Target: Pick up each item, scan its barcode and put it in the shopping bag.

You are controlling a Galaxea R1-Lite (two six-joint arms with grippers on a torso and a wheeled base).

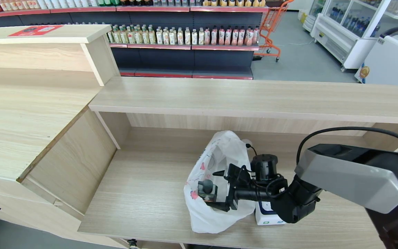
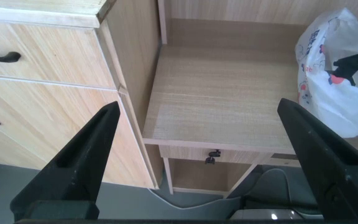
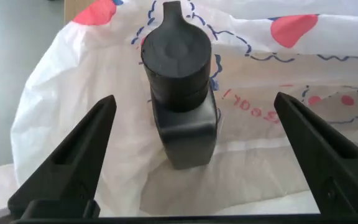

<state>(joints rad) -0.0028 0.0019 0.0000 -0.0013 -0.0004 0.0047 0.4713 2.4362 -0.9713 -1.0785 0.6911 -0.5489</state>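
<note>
— Where did we find the white plastic shopping bag with red and blue print (image 1: 204, 216)?

— We saw it slumped on the lower shelf of the pale wooden counter (image 1: 143, 193), its mouth open toward the right gripper (image 1: 216, 190). Just beside it, partly under that arm, stood a small white box with blue and green marks (image 1: 266, 216).

— And what did we see in the bag?

— One thing: a dark, squarish bottle with a round black cap (image 3: 182, 93), sitting inside the opening with white plastic all around it.

— Was the right claw gripping it?

— No. We saw its fingers (image 3: 73, 155) spread wide, one on each side of the bottle, touching neither side.

— And the left gripper (image 2: 197, 107)?

— We saw it spread wide too, holding nothing, well apart from the bag, near the counter's front edge and the wooden drawers with black handles (image 2: 42, 62).
</note>
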